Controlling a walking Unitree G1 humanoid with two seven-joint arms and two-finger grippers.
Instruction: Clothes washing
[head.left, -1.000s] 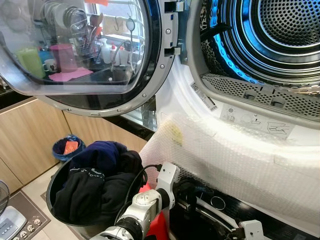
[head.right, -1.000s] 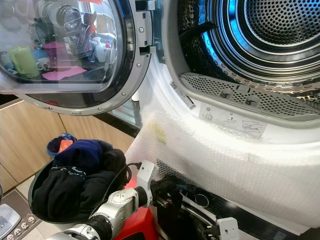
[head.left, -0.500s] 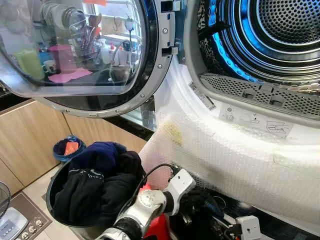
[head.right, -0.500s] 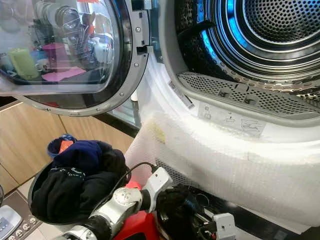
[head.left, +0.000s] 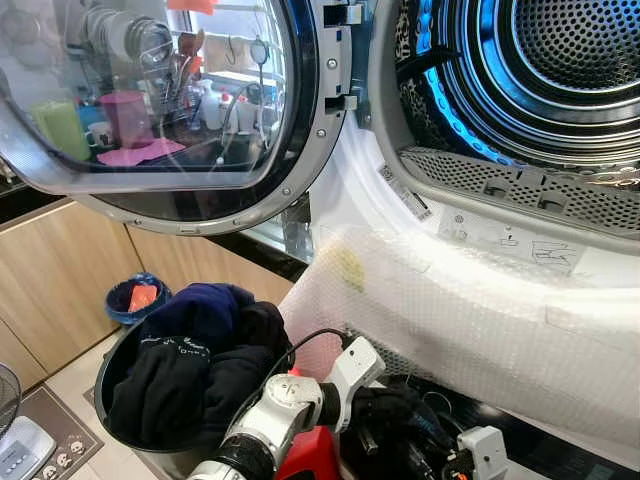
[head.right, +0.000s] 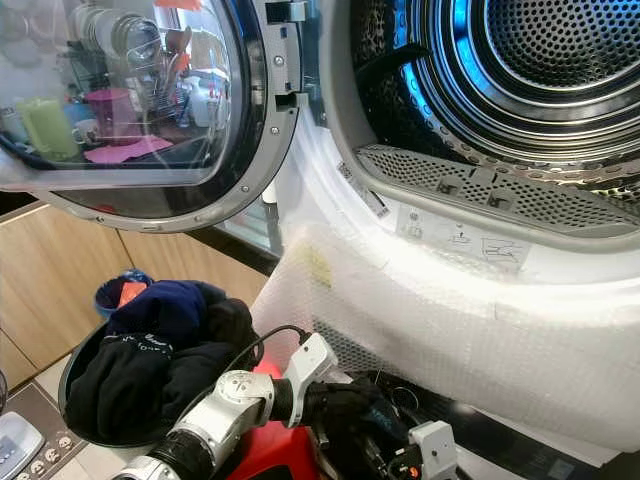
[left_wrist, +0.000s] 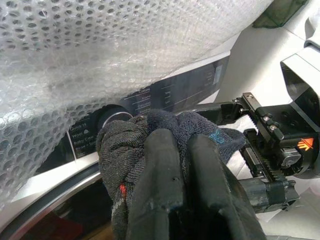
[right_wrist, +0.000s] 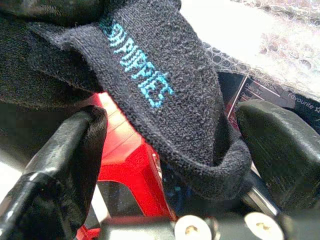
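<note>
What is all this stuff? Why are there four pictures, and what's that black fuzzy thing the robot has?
The pictures come from a walking robot that is doing laundry. Two come from cameras in its head, looking down. They show a big machine with a shiny round drum, its glass door swung open, and bubble wrap taped over the front. Down on the robot's left stands a black basket heaped with dark clothes.

The other two come from little cameras on its wrists. The fuzzy thing is a black sock with blue letters. The left gripper has its two black fingers squeezed shut on the sock. The right gripper has its fingers spread apart on either side of the same sock, not pinching it yet.
</note>
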